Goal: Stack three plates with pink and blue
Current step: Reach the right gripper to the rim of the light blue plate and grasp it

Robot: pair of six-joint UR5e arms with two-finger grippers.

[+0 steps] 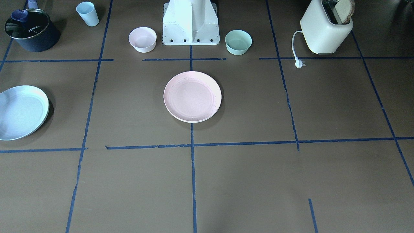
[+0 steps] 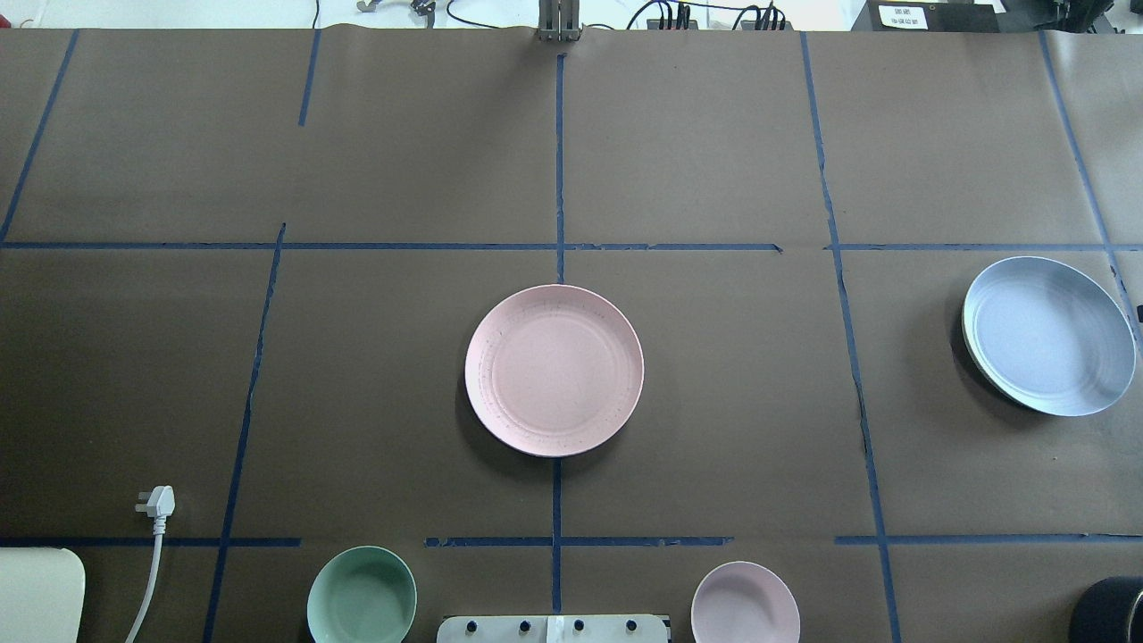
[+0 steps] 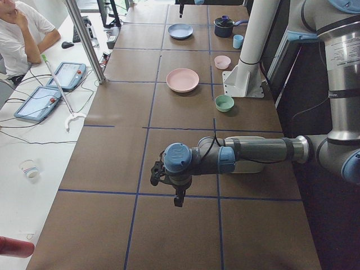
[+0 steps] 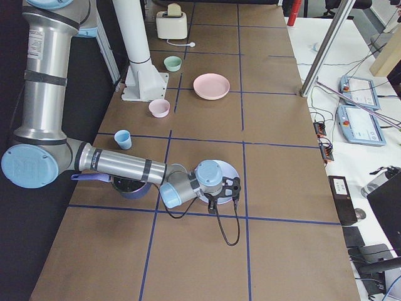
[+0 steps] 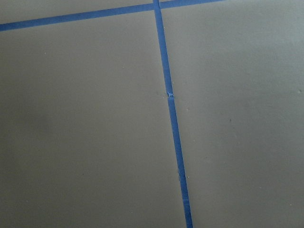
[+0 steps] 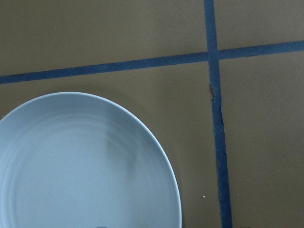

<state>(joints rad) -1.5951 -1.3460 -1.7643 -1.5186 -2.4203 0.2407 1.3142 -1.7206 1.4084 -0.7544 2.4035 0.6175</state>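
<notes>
The pale pink plate [image 1: 192,97] lies alone at the table's middle [image 2: 554,371]. The pale blue plate [image 2: 1049,335] lies at the robot's right [image 1: 21,111]. A thin pale rim [image 2: 968,346] shows under it, apparently the cream plate. My right gripper [image 4: 230,188] hangs over the blue plate's near edge, and the right wrist view shows that plate [image 6: 85,161] below. My left gripper [image 3: 178,198] hangs over bare table far from the plates. Both grippers are open.
A small pink bowl [image 1: 142,39] and a mint-green bowl [image 1: 238,42] flank the robot base [image 1: 190,26]. A toaster [image 1: 326,27] with its loose plug [image 1: 300,63] stands at the robot's left. A dark pot [image 1: 30,30] and a blue cup [image 1: 87,13] stand at its right.
</notes>
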